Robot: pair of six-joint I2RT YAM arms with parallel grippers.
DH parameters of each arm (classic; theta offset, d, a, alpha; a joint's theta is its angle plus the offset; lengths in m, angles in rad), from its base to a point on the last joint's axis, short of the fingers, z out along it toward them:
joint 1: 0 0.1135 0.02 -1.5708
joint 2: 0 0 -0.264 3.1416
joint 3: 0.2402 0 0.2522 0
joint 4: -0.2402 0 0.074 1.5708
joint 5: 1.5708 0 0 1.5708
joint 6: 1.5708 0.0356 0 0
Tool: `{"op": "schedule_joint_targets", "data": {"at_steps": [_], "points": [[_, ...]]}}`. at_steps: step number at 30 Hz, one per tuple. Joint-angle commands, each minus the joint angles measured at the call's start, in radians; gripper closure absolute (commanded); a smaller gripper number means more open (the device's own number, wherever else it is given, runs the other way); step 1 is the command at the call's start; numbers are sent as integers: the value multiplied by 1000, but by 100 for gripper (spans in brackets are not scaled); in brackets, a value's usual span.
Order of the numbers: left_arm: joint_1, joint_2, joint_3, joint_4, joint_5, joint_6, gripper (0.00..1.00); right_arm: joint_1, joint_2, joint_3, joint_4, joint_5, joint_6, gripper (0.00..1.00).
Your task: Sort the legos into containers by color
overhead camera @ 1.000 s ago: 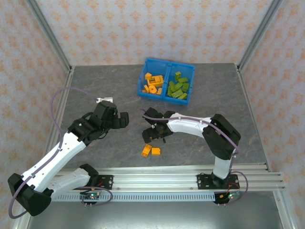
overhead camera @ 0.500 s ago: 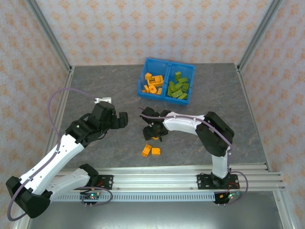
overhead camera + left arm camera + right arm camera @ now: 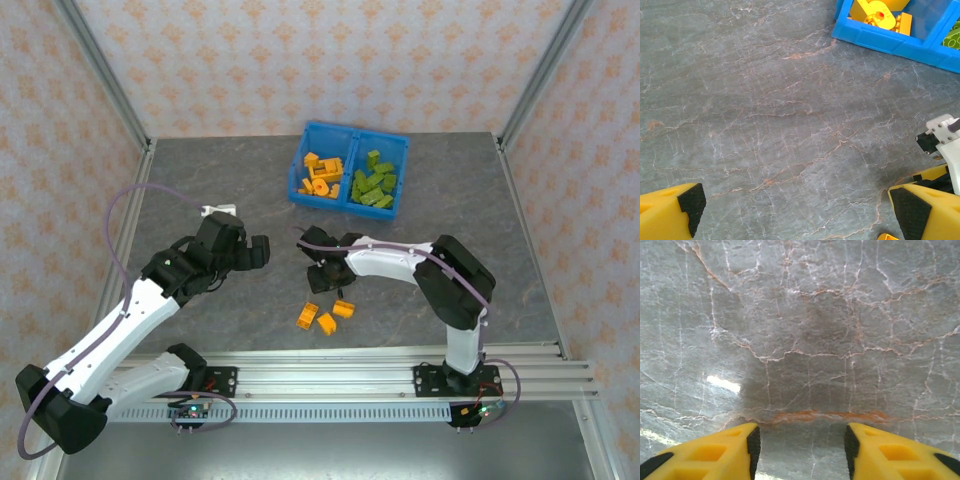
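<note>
Three orange legos [image 3: 326,323] overhead; right gripper [image 3: 800,440] seemingly empty.

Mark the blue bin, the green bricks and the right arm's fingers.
blue bin [image 3: 298,172], top view, on its left wall.
green bricks [image 3: 374,185], top view, middle of the pile in the bin's right compartment.
right fingers [image 3: 737,440], right wrist view, on the yellow finger at picture left.

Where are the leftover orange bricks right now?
Top view: three orange bricks lie just nearward of the right gripper, centre of the table, far from the blue bin.
</note>
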Motion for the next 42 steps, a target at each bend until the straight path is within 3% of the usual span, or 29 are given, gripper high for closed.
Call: {"op": "schedule_joint_targets", "data": {"at_steps": [1,3,6,10,12,14,20,27,33,42], "points": [[10,-1,-1,11,-22,-18,0,6,-60,-36,-51,7,18,53],[11,-1,2,13,-26,-18,0,6,-103,-42,-42,40,22,52],[12,1,1,23,-22,-19,0,3,-137,-38,-59,132,36,42],[12,3,6,15,-10,-18,0,4,-243,-101,-87,164,65,17],[12,-3,3,13,-15,-13,0,12,-341,-208,-59,120,90,4],[12,-6,-5,26,-14,-8,0,19,-438,-322,-13,69,114,1],[13,33,-7,55,17,-7,0,31,-504,-431,-70,-31,56,1],[14,40,-9,57,17,-11,0,43,-404,-387,-51,-98,-6,1],[14,28,-12,45,1,-10,0,53,-309,-350,-44,-69,-9,24],[14,37,-19,59,11,-13,0,53,-250,-314,-66,25,7,46]]}}
